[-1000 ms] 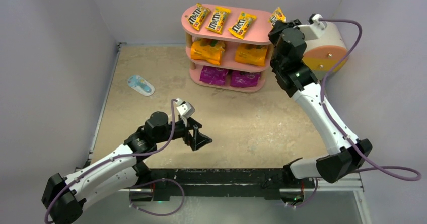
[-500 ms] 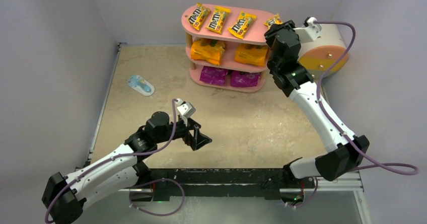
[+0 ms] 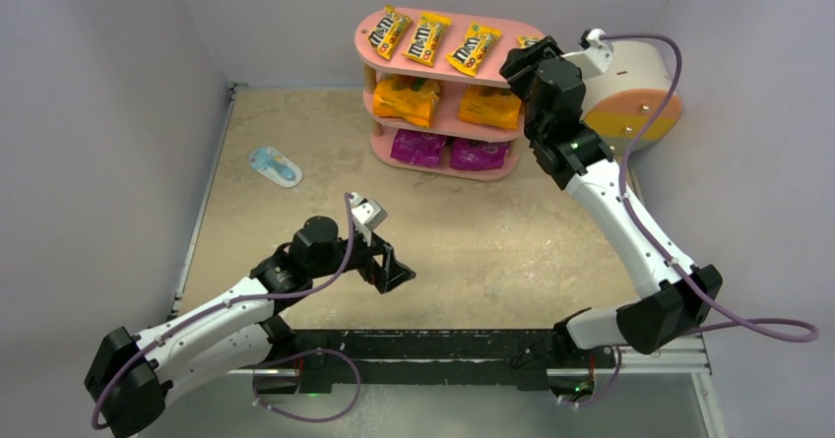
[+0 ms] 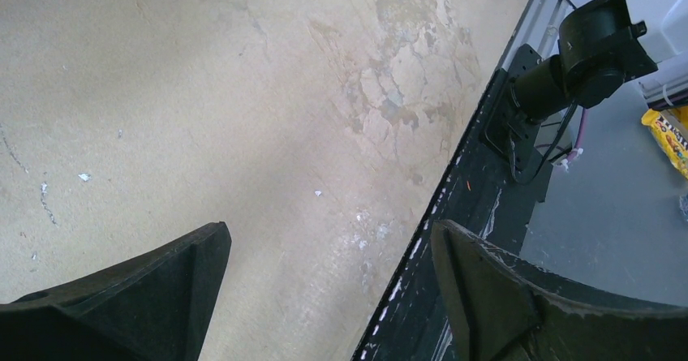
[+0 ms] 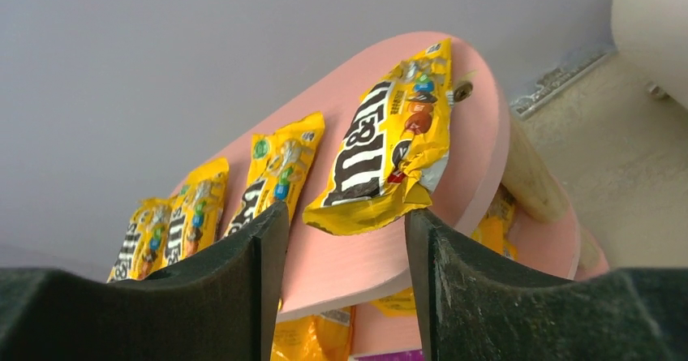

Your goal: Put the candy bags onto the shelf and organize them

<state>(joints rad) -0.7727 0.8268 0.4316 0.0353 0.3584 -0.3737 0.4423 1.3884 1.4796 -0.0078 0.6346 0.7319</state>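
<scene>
The pink three-tier shelf [image 3: 433,72] stands at the back. Four yellow M&M's packets [image 3: 426,38] lie on its top board, two orange bags [image 3: 407,98] on the middle board and two purple bags [image 3: 419,147] on the bottom one. My right gripper [image 3: 514,59] is open at the top board's right end. In the right wrist view the fourth M&M's packet [image 5: 389,142] lies flat on the top board [image 5: 479,166], just beyond my open right gripper [image 5: 345,239]; its near edge lies short of the rim. My left gripper [image 3: 394,271] is open and empty, low over the table near the front edge [image 4: 328,251].
A round cream drawer unit [image 3: 640,89] stands right of the shelf, close behind my right arm. A flat light-blue-and-white item [image 3: 275,166] lies on the table at the left. Grey walls close in three sides. A dark metal rail [image 4: 487,174] runs along the front edge.
My right gripper has moved left along the top board's right end, and now hides most of the fourth packet from above. My left arm has lowered slightly.
</scene>
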